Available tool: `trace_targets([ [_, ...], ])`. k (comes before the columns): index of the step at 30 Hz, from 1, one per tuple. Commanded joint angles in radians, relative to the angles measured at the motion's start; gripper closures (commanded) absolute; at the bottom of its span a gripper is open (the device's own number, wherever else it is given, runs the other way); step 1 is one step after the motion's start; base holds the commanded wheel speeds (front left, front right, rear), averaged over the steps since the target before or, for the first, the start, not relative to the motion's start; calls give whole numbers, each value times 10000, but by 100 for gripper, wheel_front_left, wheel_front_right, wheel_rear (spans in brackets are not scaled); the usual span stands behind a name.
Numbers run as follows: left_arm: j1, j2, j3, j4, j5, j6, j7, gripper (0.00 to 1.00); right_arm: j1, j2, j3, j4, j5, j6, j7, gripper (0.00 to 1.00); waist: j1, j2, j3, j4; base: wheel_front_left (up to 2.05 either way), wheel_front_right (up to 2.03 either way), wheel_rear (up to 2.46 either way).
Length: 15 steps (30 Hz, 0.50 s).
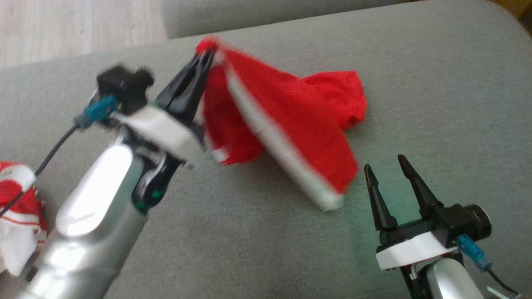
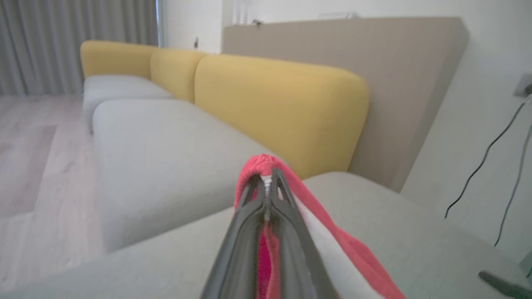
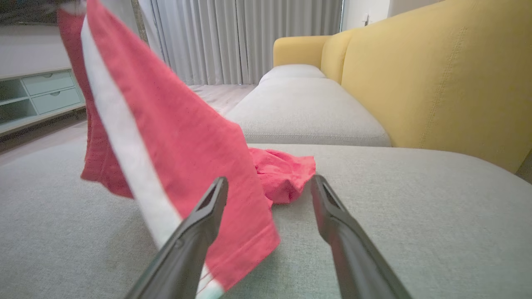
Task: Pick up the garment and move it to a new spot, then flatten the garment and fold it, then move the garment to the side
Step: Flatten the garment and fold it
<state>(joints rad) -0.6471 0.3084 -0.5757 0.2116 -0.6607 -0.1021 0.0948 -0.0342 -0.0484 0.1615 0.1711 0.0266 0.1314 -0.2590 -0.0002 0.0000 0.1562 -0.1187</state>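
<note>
Garment (image 1: 291,120), blurred: corner hidden in clamped left jaws at 11 o'clock, hem trailing toward 5; right jaws spread, holding nothing.

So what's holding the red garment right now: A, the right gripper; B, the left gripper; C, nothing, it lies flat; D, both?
B: the left gripper is shut on a corner of the red garment, holding that end up, while the right gripper stands open beside it.
</note>
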Motion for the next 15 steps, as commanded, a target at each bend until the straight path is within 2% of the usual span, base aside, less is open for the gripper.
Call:
trace_targets([
  [1, -433, 373, 531, -235, -40, 32, -20, 100, -293, -18, 257, -230, 41, -7, -28, 0, 2, 0, 230, 194, 0, 0, 0],
  [6, -241, 657, 719, 364, -155, 4, -253, 100, -489, -32, 930, 440, 335, -7, -28, 0, 2, 0, 623, 520, 0, 0, 0],
  [15, -570, 525, 546, 864, -138, -126, -815, 100, -1071, -700, 2560, 1761, 767, -7, -28, 0, 2, 0, 952, 921, 0, 0, 0],
])
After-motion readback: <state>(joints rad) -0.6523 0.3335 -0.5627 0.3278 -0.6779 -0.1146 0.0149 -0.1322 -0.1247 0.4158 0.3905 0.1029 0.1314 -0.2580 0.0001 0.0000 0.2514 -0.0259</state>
